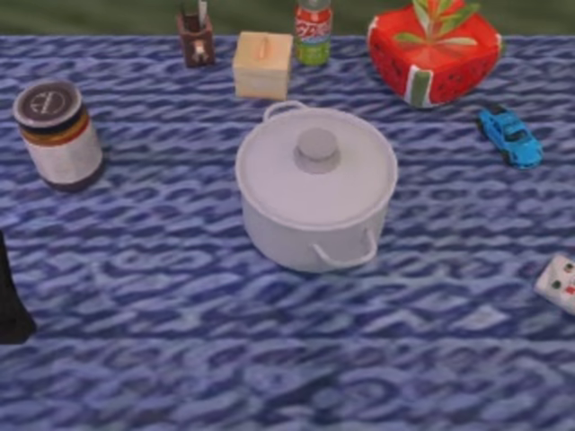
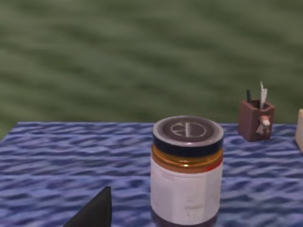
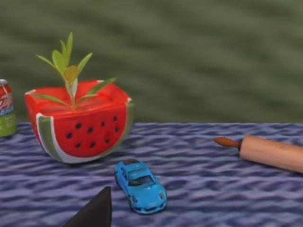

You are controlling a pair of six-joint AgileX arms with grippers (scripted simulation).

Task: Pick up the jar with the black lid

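1. The jar (image 1: 61, 136) stands upright at the worktop's (image 1: 180, 296) far left, its black lid (image 1: 47, 102) seated flat on top. Nothing touches it.
2. The left end effector (image 1: 11, 305) shows only as a dark shape at the left edge, nearer the camera than the jar and well apart from it. Whether its fingers are apart or together, I cannot tell.
3. In the left wrist view, the jar (image 2: 186, 182) sits dead ahead with one dark fingertip (image 2: 94, 213) poking in low.
4. Risk one: a finger clips the label side on approach and tips or shoves the jar.
5. Risk two: gripping high on the lid rim could slip; the body looks safer.
6. The pen holder (image 1: 195, 39) is clear enough.
7. The right arm is out of the top view; its state is unreadable.
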